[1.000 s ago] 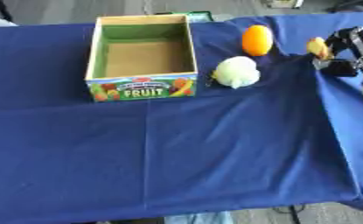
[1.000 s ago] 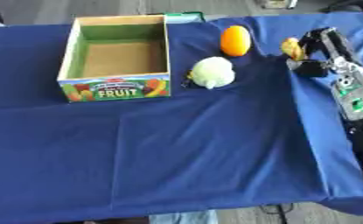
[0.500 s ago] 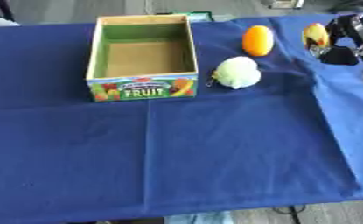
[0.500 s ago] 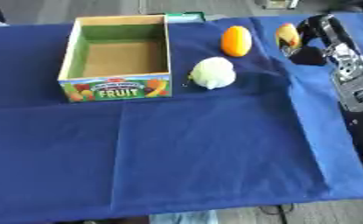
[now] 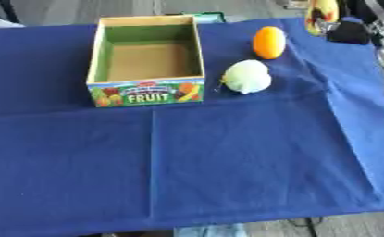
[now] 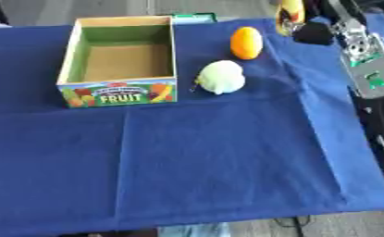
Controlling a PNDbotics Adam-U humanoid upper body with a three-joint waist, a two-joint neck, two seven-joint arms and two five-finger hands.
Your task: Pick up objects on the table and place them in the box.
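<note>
Yellow fruit [image 6: 290,10] rides high at the table's far right edge, pinched in the curled fingers of the right hand [image 6: 312,31], lifted presumably so it can clear the wall of the box [image 6: 118,92], empty and well apart to the left.

Bright, even light — soft shadows, slight blur throughout.
</note>
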